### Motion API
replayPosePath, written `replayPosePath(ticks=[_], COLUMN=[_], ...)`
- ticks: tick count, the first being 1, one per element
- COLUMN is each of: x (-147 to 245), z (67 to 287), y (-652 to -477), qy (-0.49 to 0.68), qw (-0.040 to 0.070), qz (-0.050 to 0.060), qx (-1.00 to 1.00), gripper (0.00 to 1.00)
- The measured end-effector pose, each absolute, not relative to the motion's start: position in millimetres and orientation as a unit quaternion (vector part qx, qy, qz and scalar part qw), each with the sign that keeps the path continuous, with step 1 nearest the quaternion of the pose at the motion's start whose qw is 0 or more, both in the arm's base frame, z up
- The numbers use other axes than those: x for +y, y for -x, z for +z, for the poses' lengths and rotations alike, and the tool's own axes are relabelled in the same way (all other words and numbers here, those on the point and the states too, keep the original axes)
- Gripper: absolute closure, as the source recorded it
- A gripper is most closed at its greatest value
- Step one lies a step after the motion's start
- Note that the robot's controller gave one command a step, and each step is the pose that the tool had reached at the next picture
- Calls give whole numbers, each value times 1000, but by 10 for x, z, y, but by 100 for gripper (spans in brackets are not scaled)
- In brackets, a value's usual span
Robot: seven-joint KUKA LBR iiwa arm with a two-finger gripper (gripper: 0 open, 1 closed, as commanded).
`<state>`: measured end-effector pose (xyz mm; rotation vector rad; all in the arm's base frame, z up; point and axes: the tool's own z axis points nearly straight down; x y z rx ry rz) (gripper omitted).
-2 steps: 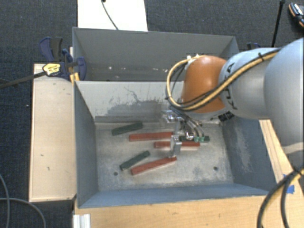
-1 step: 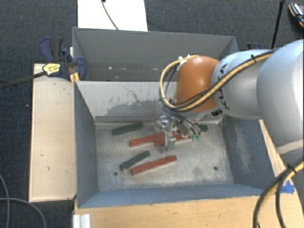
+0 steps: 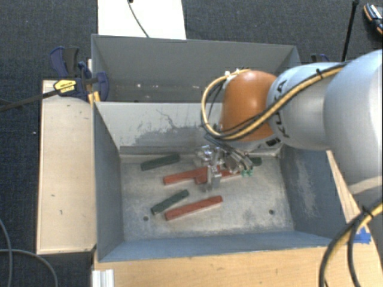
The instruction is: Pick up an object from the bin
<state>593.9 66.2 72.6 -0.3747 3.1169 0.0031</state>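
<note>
My gripper (image 3: 210, 175) stands at the rearward red bar (image 3: 182, 177), bin (image 3: 108, 178) centre; grip state indeterminable. Judged: grasp step. Next: secure hold, lift clear.

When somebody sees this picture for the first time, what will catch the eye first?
The big silver arm with its orange cover reaches in from the right. Its gripper is down at the right end of a red bar in the middle of the grey bin. A green bar lies behind it; another green bar and a second red bar lie in front.
</note>
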Motion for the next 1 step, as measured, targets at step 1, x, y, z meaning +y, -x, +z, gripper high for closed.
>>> replayPosePath(ticks=[1], x=[664], z=[1700], y=[-5953], qy=[120], qw=[4], qz=[0], qx=[993], gripper=[100])
